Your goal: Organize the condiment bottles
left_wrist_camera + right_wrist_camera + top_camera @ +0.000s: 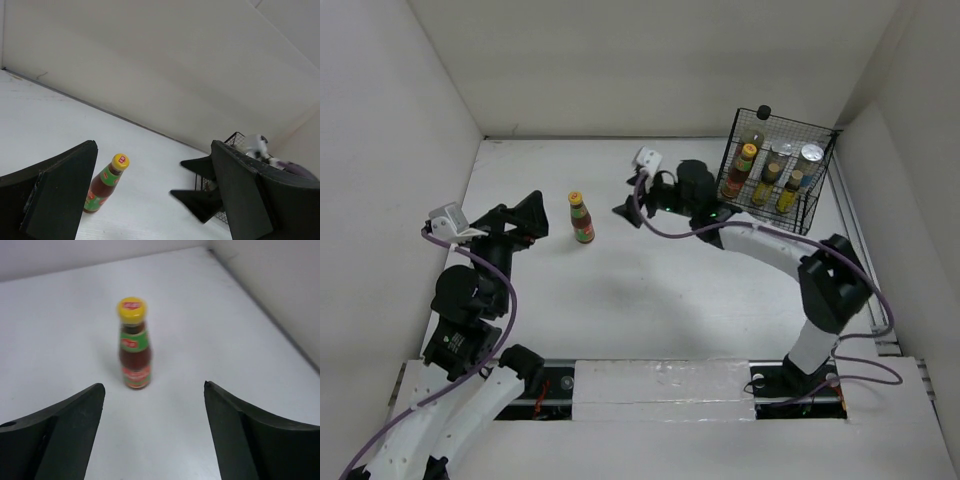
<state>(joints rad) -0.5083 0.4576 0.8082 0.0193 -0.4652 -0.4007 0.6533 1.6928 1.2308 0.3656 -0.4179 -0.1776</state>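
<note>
One red-sauce bottle [582, 218] with a yellow cap stands upright on the white table, left of centre. It also shows in the left wrist view [105, 185] and the right wrist view [134, 345]. My left gripper [541, 215] is open and empty just left of it [152, 150]. My right gripper [624, 197] is open and empty to its right, facing it with a gap between [154, 385]. The other bottles stand in a black wire basket [820, 205]: a second red-sauce bottle [740, 170], a black-capped bottle [757, 125], two silver-lidded shakers [811, 155] and two small yellow ones [765, 185].
The basket stands at the back right near the right wall; its corner shows in the left wrist view [235, 140]. White walls close off the table at the left, back and right. My right gripper's fingers [200, 197] show in the left wrist view.
</note>
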